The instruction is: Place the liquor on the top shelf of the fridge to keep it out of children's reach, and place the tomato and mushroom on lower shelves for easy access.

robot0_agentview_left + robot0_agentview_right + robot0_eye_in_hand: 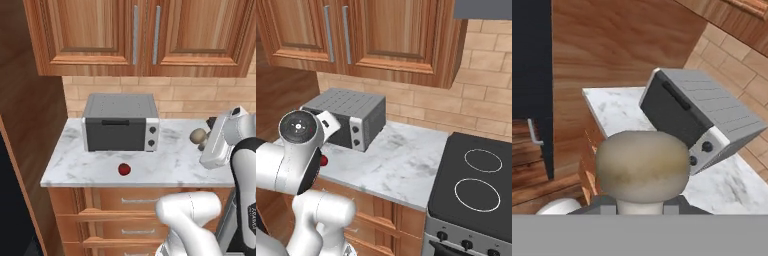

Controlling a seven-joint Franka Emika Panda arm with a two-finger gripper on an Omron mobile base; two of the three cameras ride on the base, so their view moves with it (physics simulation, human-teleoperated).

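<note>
Over the white marble countertop (170, 162) the gripper (204, 142) pinches the pale beige round-capped mushroom (642, 167) by its stalk, jaws nearly shut (grip snug), so swing smoothly toward the tall black fridge (532, 65) at ten o'clock.

Kitchen setting, rendered. Table (170, 165): white-grey marble top over wooden drawers (131, 201) with grey bar pulls. Grey countertop oven (120, 123) standing toward the table's rear left. Wall cabinets (135, 35) in warm wood above. Backsplash (491, 107) of tan brick tile. Black cooktop (476, 182) with two ring burners adjoining the table's right end. Wooden side panel (30, 105) at left.
</note>
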